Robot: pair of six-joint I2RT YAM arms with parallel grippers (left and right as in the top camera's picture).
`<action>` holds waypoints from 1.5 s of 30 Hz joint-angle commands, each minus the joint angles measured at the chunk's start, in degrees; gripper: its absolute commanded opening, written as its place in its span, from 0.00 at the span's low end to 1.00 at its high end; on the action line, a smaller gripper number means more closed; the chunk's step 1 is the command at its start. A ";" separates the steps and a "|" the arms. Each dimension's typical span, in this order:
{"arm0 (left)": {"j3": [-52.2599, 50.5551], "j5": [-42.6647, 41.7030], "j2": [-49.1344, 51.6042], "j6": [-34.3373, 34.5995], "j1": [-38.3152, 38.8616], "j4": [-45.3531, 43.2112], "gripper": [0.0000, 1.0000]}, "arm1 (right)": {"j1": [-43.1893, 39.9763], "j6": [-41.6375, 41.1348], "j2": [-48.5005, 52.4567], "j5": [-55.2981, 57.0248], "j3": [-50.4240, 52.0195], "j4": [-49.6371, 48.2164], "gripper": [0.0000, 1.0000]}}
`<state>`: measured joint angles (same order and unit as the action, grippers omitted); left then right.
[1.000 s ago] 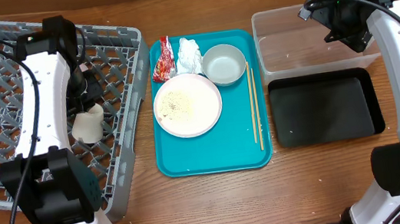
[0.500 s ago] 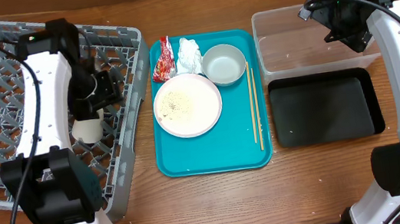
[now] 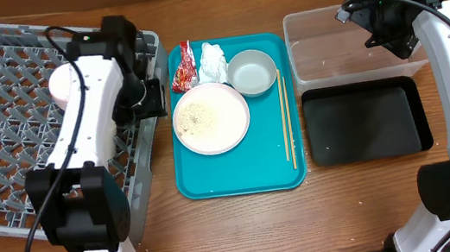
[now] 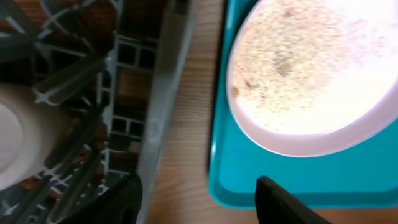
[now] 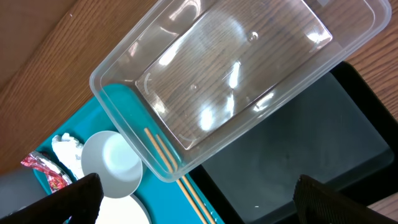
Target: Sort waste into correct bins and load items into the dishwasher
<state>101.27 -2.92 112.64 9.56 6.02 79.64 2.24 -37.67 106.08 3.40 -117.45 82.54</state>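
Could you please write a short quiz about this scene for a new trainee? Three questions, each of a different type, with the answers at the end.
1. True or false: the large plate carrying food grains sits inside the dish rack.
2. What lies right beside the red wrapper? A) tissue B) spoon C) bottle
3. Fill in: the chopsticks lie on the ____ tray.

Key: 1 false, the plate is on the teal tray; 2 A; 3 teal.
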 commanded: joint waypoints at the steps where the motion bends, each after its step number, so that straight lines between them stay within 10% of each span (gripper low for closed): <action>1: -1.18 6.43 0.50 2.27 -0.50 -0.63 0.58 | -0.11 0.22 -0.31 0.59 -1.05 -0.13 1.00; 14: -7.78 4.15 0.50 1.79 -0.74 -4.20 0.58 | -0.11 0.22 -0.31 0.59 -1.05 -0.13 1.00; 33: -10.45 3.13 0.50 6.03 -0.74 -18.12 0.04 | -0.11 0.22 -0.31 0.59 -1.05 -0.13 1.00; 45: -10.45 0.94 0.50 6.14 -0.76 -22.01 0.12 | -0.11 0.22 -0.31 0.59 -1.05 -0.13 1.00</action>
<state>91.20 0.69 112.75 12.73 5.10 57.36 2.24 -37.67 106.08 3.40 -117.45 82.52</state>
